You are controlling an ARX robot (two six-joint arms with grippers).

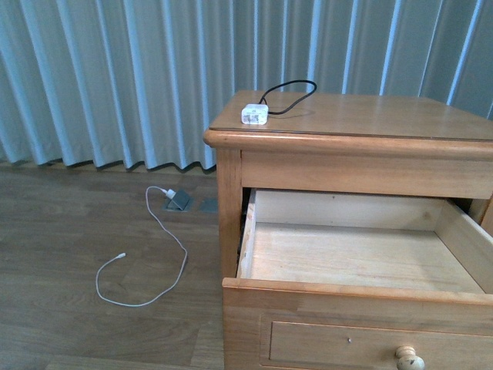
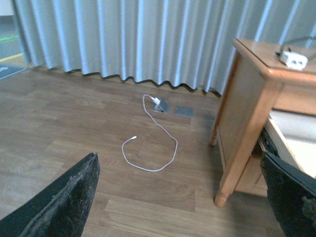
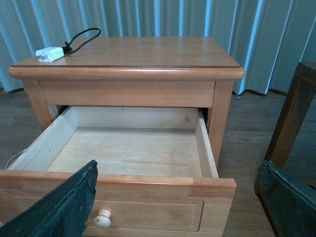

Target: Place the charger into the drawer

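The charger [image 1: 254, 114] is seen at ten o'clock on the tabletop [image 1: 385, 116]. The drawer [image 1: 347, 287] is pulled open below, its right end cut off in the front view. The left gripper [image 2: 177, 157] and right gripper [image 3: 176, 165] are held spread.

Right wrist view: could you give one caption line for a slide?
Open, empty drawer below the nightstand top, where the charger lies at one corner.

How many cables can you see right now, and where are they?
2. A black looped cable lies on the nightstand top, attached to the charger. A long white cable lies on the floor left of the nightstand. None shows inside the open drawer.
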